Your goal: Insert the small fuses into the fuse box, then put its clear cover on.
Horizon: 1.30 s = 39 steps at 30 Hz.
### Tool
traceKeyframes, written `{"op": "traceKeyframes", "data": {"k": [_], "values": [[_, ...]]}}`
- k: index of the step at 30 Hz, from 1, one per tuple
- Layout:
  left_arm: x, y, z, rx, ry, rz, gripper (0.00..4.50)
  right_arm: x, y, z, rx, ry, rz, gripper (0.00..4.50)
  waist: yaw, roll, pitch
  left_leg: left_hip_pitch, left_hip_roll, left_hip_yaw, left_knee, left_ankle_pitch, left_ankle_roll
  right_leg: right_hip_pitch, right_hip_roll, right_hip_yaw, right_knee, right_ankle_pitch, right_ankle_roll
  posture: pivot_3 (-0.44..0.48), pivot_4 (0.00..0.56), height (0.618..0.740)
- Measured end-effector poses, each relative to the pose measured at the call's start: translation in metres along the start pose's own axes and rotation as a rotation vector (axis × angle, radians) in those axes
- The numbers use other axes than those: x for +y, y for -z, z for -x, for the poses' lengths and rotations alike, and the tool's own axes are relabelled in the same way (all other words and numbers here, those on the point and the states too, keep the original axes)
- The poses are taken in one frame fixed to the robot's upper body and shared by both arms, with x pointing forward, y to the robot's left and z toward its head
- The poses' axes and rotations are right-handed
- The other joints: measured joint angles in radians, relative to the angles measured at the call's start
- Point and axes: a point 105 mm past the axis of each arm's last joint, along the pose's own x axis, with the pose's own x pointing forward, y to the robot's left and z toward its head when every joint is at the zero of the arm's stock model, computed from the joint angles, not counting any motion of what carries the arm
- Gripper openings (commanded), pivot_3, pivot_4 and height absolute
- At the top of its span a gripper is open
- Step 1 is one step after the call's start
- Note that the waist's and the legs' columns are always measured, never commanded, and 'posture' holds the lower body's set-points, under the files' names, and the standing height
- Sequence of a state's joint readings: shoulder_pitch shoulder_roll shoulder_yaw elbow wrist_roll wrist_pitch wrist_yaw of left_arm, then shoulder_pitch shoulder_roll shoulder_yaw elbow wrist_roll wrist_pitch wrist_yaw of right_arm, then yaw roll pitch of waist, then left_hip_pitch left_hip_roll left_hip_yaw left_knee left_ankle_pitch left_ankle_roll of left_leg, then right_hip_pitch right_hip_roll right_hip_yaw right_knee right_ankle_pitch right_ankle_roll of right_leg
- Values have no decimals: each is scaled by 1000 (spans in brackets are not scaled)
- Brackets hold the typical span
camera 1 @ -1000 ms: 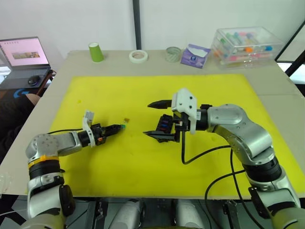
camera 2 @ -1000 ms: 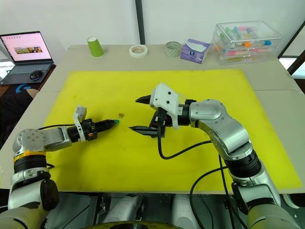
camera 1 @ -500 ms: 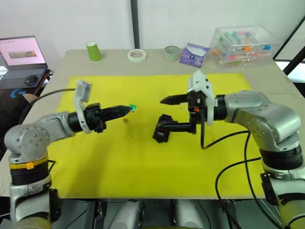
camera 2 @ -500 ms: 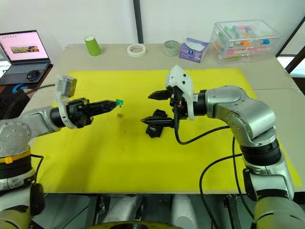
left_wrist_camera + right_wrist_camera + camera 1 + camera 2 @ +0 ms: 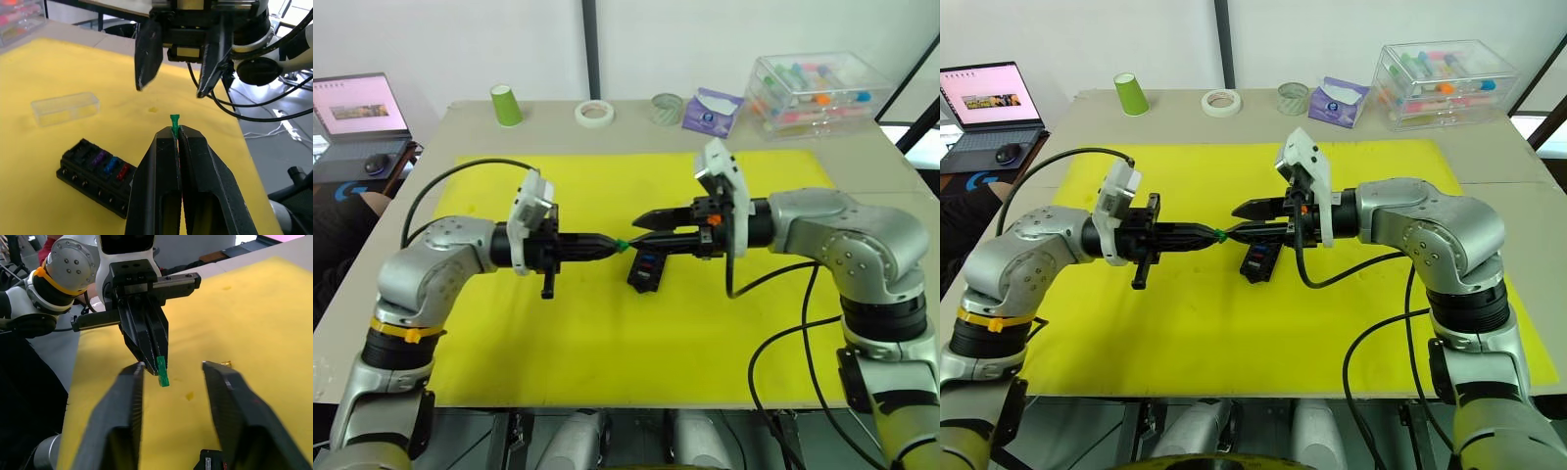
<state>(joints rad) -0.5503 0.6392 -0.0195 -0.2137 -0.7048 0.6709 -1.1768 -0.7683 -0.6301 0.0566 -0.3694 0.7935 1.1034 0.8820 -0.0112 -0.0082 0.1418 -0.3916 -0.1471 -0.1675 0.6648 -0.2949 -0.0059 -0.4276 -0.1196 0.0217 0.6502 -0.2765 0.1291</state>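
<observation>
Mid-air handover over the yellow foam mat (image 5: 607, 333). The left gripper (image 5: 607, 245) is clenched on a tiny green plastic blade fuse (image 5: 621, 244), which juts from the fingertips with only a sliver exposed. The right gripper (image 5: 646, 227) faces it tip to tip, fingers spread apart and empty, the fuse sitting roughly between its tips; in the right wrist view the green fuse (image 5: 162, 371) hangs between the two spread black fingers (image 5: 122, 411).

The small black ridged plastic fuse box (image 5: 644, 273) lies on the mat just below the meeting point, at about 5 o'clock from the fuse. Left wrist view: the box (image 5: 98, 174) already carries purple, blue and red fuses in its slots; some slots look vacant. The clear rectangular plastic cover (image 5: 65, 107) lies on the mat near the box, apart from it.

Judgement on the step: if the right gripper is to take the fuse, it should close on the exposed plastic head squarely, not the blades, and the left should release only once that grip is firm. The exposed part is so small and smooth that a skewed pinch would likely flick it loose. Blades should end up pointing toward a vacant slot.

Materials: hard glossy plastic for fuse and cover; matte ribbed black for the box; soft, slightly dimpled mat.
</observation>
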Motion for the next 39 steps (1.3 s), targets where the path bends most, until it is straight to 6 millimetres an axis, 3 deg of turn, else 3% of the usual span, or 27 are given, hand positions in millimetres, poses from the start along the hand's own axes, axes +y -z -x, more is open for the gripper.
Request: {"op": "traceKeyframes", "data": {"k": [12, 15, 19, 28, 29, 31, 33, 39], "values": [[1, -4, -2, -11, 9, -47, 0, 2, 6, -1, 15, -13, -10, 1988, 0, 0, 0, 0, 0, 0, 0, 0, 0, 0, 0, 0, 0, 0, 0, 0, 150, 740], [1, -4, -2, -11, 10, -47, 0, 2, 6, -2, 14, -13, -10, 1499, -1, 0, 0, 0, 0, 0, 0, 0, 0, 0, 0, 0, 0, 0, 0, 0, 150, 740], [1, -3, -2, -8, 13, -51, 0, 2, 6, -2, 13, -11, -11, 80, 0, 0, 0, 0, 0, 0, 0, 0, 0, 0, 0, 0, 0, 0, 0, 0, 150, 740], [0, -4, -2, -5, 20, -74, 0, 2, 6, -2, 14, -17, -26, 8, 0, 0, 0, 0, 0, 0, 0, 0, 0, 0, 0, 0, 0, 0, 0, 0, 150, 740], [0, -4, -2, -4, 18, -74, 374, 2, 6, -2, 14, -17, -31, 0, 0, 0, 0, 0, 0, 0, 0, 0, 0, 0, 0, 0, 0, 0, 0, 0, 150, 740], [1, -3, -2, -1, 8, -71, 707, 3, 6, -1, 15, -19, -32, 0, 0, 0, 0, 0, 0, 0, 0, 0, 0, 0, 0, 0, 0, 0, 0, 0, 150, 740], [3, -1, -1, 9, -5, -67, 1407, 2, 7, 1, 29, -10, -29, 0, 0, 0, 0, 0, 0, 0, 0, 0, 0, 0, 0, 0, 0, 0, 0, 0, 150, 740], [10, 26, 8, 122, -78, -93, 3584, -23, 25, 19, 304, 198, 107, 0, 1, 0, 0, 0, 0, 0, 0, 0, 0, -1, 0, 0, 0, 0, 0, 0, 150, 740]]}}
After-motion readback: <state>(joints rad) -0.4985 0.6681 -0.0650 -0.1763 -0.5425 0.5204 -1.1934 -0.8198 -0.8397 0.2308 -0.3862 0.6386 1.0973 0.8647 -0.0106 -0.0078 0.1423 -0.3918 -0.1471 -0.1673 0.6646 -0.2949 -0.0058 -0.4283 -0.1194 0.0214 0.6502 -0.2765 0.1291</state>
